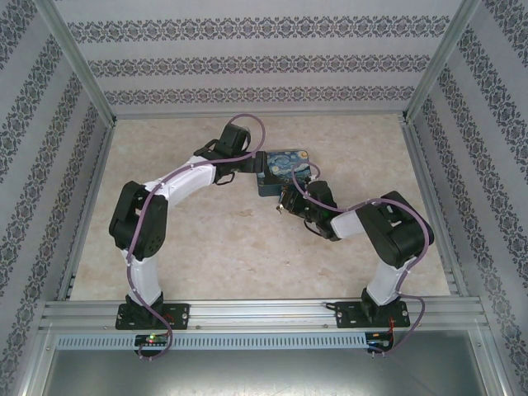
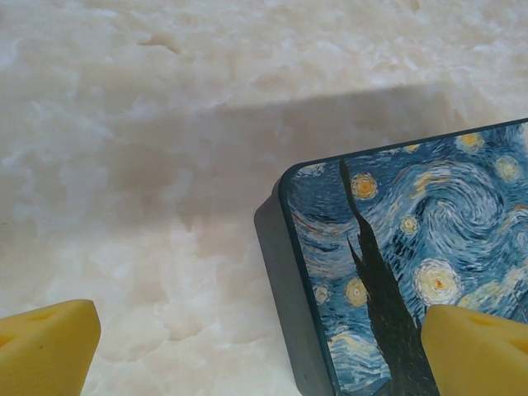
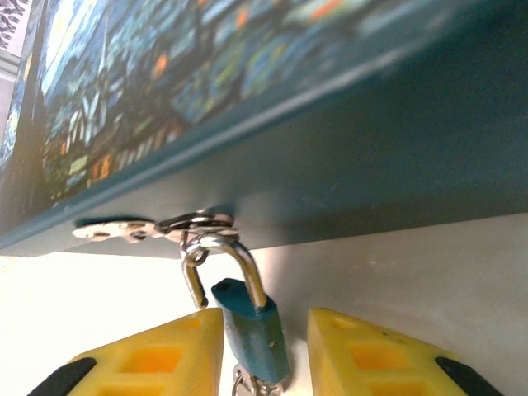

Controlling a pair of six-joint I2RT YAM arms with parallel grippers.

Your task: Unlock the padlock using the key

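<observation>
Padlock [image 3: 250,323] hangs on box [image 3: 330,124] hasp [image 3: 115,229], shackle [image 3: 244,262] maybe free. Step: right claw [image 3: 264,342], narrow, brackets it; grip unclear. Left claw [image 2: 260,351] wide over box. Next: pinch firmly, check shackle.

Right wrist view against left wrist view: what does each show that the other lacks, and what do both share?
Right wrist, not left: the teal padlock hanging from the box's front latch, a metal ring under its body, and the right gripper with a yellow finger on either side of the lock. Left wrist, not right: the left gripper, wide open over the lid's rounded corner. Both: the starry-night box and the pale table.
</observation>
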